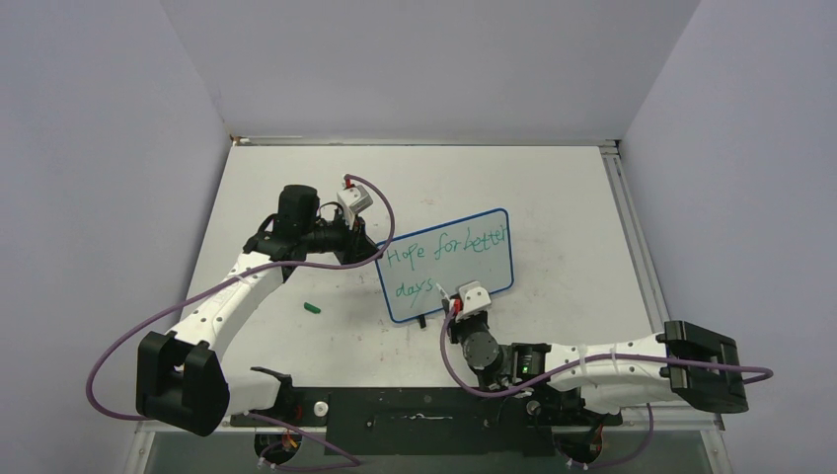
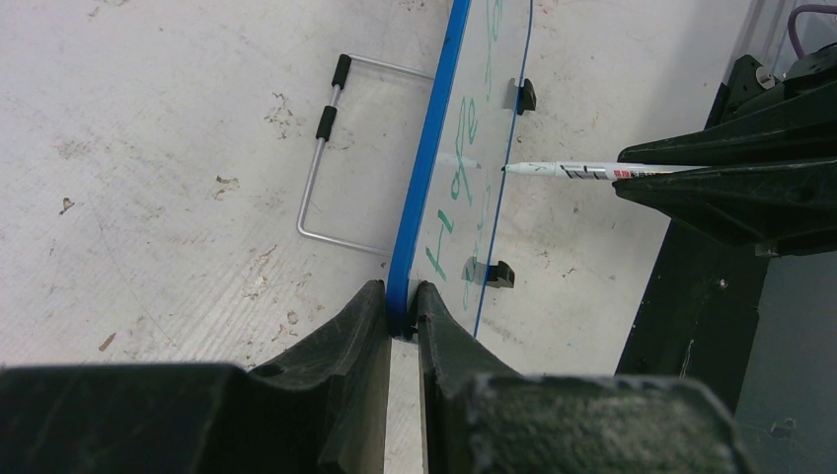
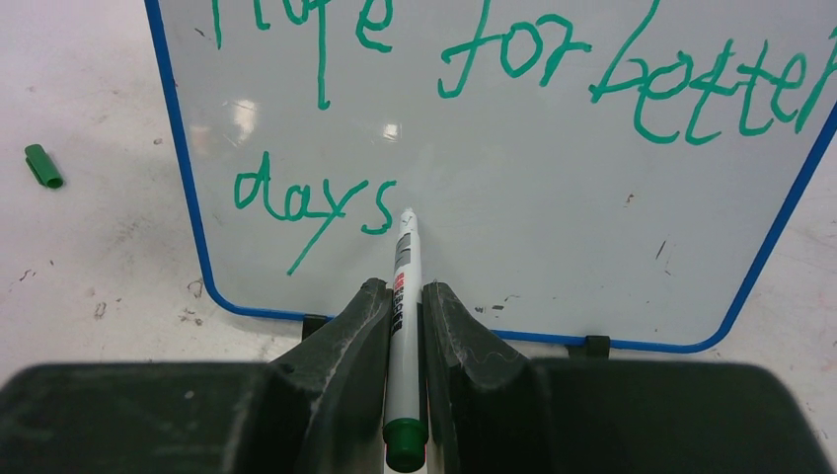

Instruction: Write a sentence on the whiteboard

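Observation:
The whiteboard (image 1: 449, 265) stands upright at mid-table, with a blue frame and black feet. The sentence (image 3: 513, 59) reads "Hope for better" over "days" in green. My left gripper (image 2: 401, 304) is shut on the board's blue side edge (image 2: 424, 178). My right gripper (image 3: 403, 296) is shut on a white marker (image 3: 403, 296) with a green end. Its tip (image 3: 409, 213) is at the board just right of the "s" of "days" (image 3: 314, 202). The marker also shows in the left wrist view (image 2: 582, 171), tip at the board face.
A green marker cap (image 1: 313, 307) lies on the table left of the board; it also shows in the right wrist view (image 3: 42, 165). A wire stand (image 2: 331, 158) lies behind the board. Grey walls enclose the table's far and side edges.

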Available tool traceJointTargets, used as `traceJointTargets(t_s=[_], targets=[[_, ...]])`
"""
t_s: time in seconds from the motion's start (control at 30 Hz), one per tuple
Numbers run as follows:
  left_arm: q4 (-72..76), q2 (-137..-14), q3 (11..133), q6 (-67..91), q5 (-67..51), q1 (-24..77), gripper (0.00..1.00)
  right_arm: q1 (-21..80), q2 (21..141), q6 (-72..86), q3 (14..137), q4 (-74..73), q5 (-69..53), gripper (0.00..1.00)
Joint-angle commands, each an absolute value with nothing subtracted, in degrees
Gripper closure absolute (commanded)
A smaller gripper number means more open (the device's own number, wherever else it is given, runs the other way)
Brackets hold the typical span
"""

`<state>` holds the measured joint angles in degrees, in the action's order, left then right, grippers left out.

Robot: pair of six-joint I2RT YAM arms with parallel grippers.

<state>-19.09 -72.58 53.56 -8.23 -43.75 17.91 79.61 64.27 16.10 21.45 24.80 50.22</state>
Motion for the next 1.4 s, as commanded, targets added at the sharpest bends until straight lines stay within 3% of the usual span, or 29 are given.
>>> traceJointTargets(t_s=[0.0, 0.73, 1.0, 1.07, 1.13, 1.27, 1.37], targets=[[-22.15, -72.93, 54.53, -10.28, -41.55, 18.28, 1.00, 79.97, 62.88, 16.57, 21.31, 24.19, 52.21, 0.95], [-22.15, -72.98, 54.53, -10.20, -41.65, 18.28, 1.00, 79.76, 67.90, 16.46, 19.98, 28.92, 52.97, 0.95], [-21.80, -72.15, 54.00, -9.10, -41.95, 18.28, 0.99, 81.22, 55.95, 13.57, 21.71, 24.24, 50.41, 0.95], [-21.61, -71.68, 53.34, -8.36, -42.02, 18.28, 0.94, 81.24, 53.27, 12.44, 22.34, 23.79, 50.36, 0.95], [-21.56, -71.02, 52.89, -7.57, -41.63, 18.28, 0.77, 81.30, 51.77, 10.05, 22.89, 25.09, 51.35, 0.95], [-21.65, -68.96, 51.71, -6.21, -40.60, 18.28, 0.53, 80.27, 51.95, 1.77, 23.57, 31.60, 52.08, 0.95], [-20.92, -65.41, 50.00, -4.28, -39.29, 18.07, 0.43, 75.21, 53.55, -1.51, 26.00, 33.11, 47.72, 0.95]])
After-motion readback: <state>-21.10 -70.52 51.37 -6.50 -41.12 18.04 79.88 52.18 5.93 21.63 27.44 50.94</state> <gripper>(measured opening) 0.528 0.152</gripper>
